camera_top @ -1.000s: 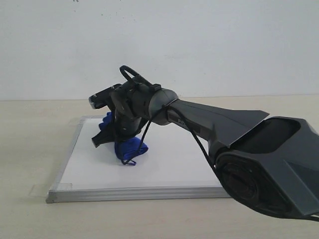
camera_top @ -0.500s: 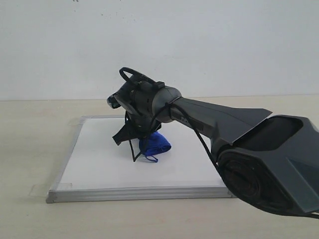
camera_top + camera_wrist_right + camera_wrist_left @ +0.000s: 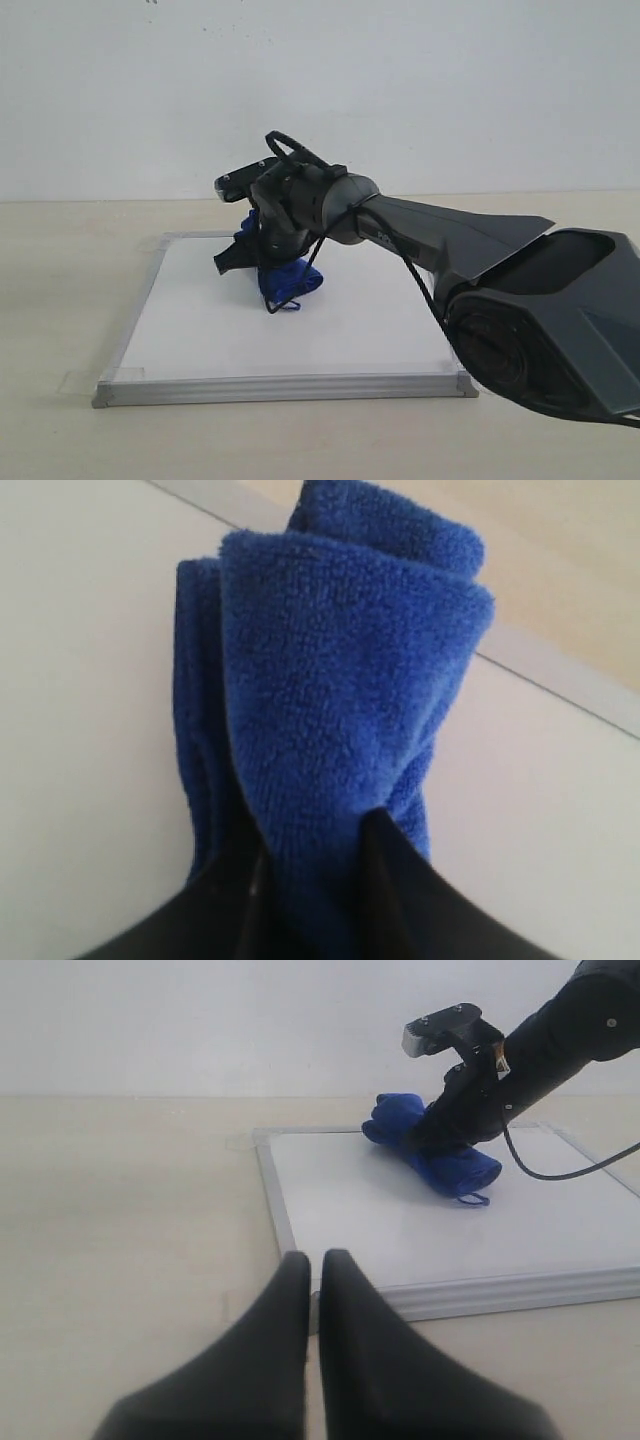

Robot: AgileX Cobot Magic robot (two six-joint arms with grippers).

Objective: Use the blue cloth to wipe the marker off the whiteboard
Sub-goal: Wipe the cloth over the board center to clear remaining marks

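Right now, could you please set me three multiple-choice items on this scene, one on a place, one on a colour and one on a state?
1. Where does the blue cloth rest?
A) on the whiteboard
B) on the bare table
C) on the left arm
2. What colour is the whiteboard's frame?
A) red
B) silver-grey
C) black
3. How is the right pincer?
A) open and empty
B) shut on the blue cloth
C) out of view
Answers: 1 A, the cloth lies on the white surface; 2 B, the edge strip shows silver-grey; 3 B, it clamps the cloth in the right wrist view.
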